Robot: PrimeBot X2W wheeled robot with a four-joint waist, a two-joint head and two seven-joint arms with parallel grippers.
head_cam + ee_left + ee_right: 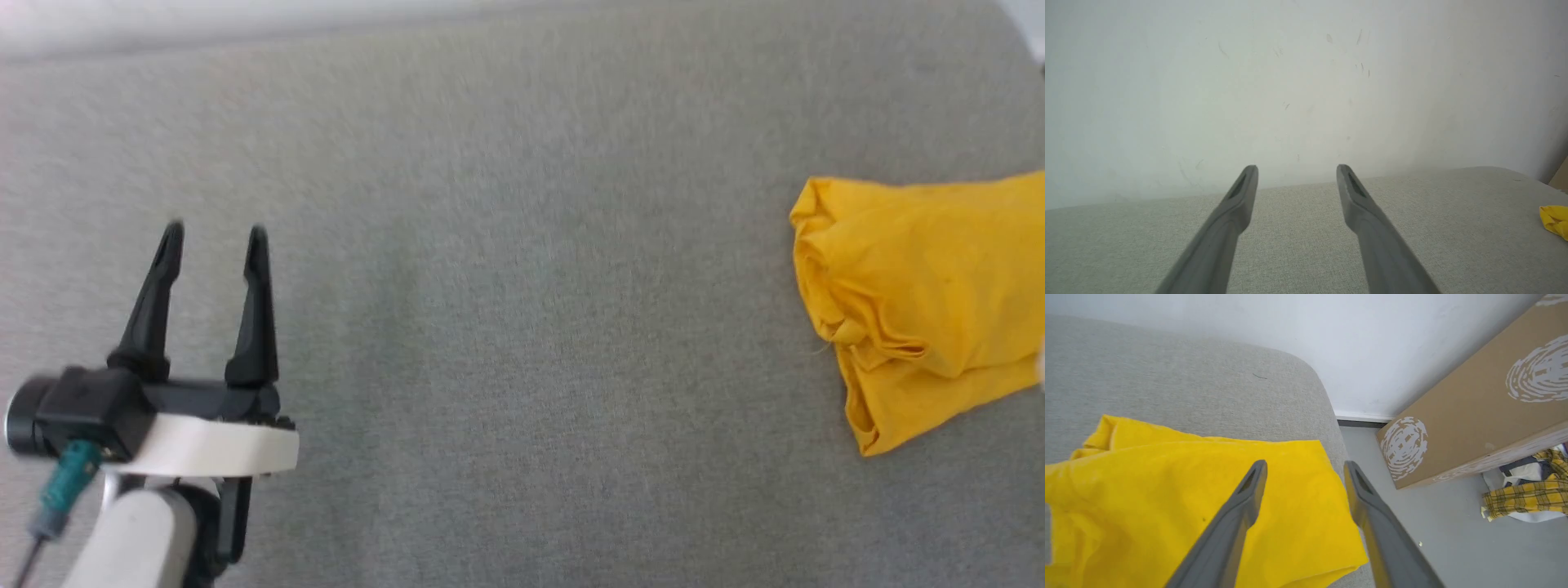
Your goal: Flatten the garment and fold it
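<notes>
At about eight o'clock in the head view the left gripper (pixel 216 237) hovers over the grey upholstered surface (pixel 522 327), its two dark fingers apart and nothing between them. Its own wrist camera agrees: the left gripper (pixel 1297 169) points over bare grey cloth toward a pale wall (pixel 1290 81), well apart from the work.

The middle of the surface carries nothing.

At three o'clock in the head view lies the garment (pixel 922 302), a compact yellow packet in several layers, plain side up, with no print showing. It runs off the picture's right edge, so its full outline cannot be judged there. Its left end is bunched and wrinkled, not crisp. From the left wrist only a yellow corner of the garment (pixel 1555 220) peeks in at four o'clock.

The right wrist view shows the garment (pixel 1167 490) close to the surface's rounded corner, one edge lying near the drop to the floor. The right gripper (pixel 1305 465) hangs well above that edge with its fingers spread, clamped on nothing. At two o'clock stands a cardboard box (pixel 1474 412), and at three o'clock a plaid cloth (pixel 1523 496) lies on the floor.

Judging by this, flattening and folding look done (or nearly so): the shirt is a small stacked bundle and both claws are free. What may remain is tidying the rumpled left end.
</notes>
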